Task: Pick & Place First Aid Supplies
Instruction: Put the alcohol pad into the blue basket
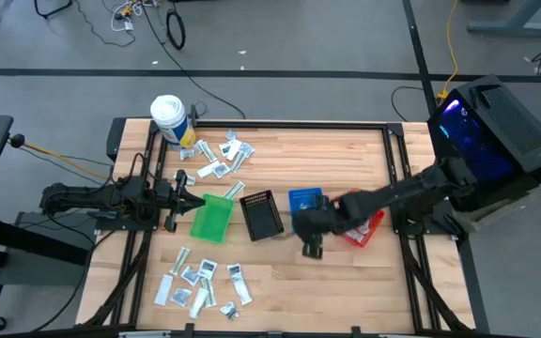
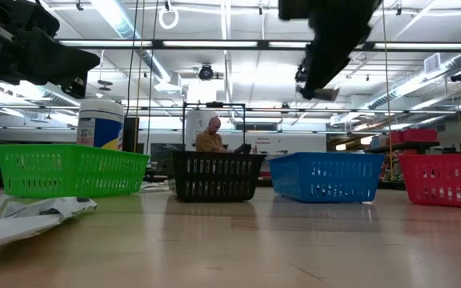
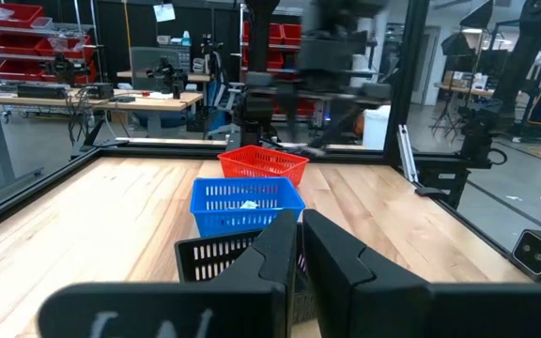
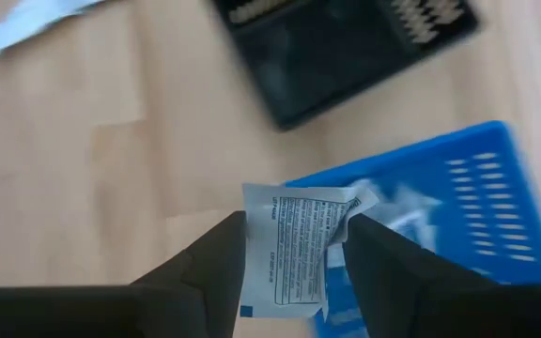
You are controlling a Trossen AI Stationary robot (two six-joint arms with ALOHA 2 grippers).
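My right gripper (image 4: 294, 230) hangs high over the table (image 1: 346, 272), just near of the blue bin (image 1: 305, 200), part open, holding a white printed sachet (image 4: 294, 249); the low view shows it up at the top (image 2: 322, 88). Green (image 1: 212, 218), black (image 1: 262, 214), blue and red (image 1: 364, 228) bins stand in a row. More first aid supplies lie flat in a far group (image 1: 219, 155) and a near group (image 1: 200, 286). My left gripper (image 1: 172, 199) waits shut and level at the table's left, beside the green bin. My right gripper pinches the sachet between its two fingers, one on each side edge (image 4: 252, 253), with the printed face toward the wrist camera. The fingers slant steeply down from above. The sachet is slightly crumpled and lifted clear of the table and the bins.
A white tub (image 1: 169, 117) stands at the far left corner. The blue bin (image 4: 458, 216) holds some pale packets. Bare wood lies at the near right. A dark frame rims the table, and a person sits in the room beyond (image 2: 211, 136).
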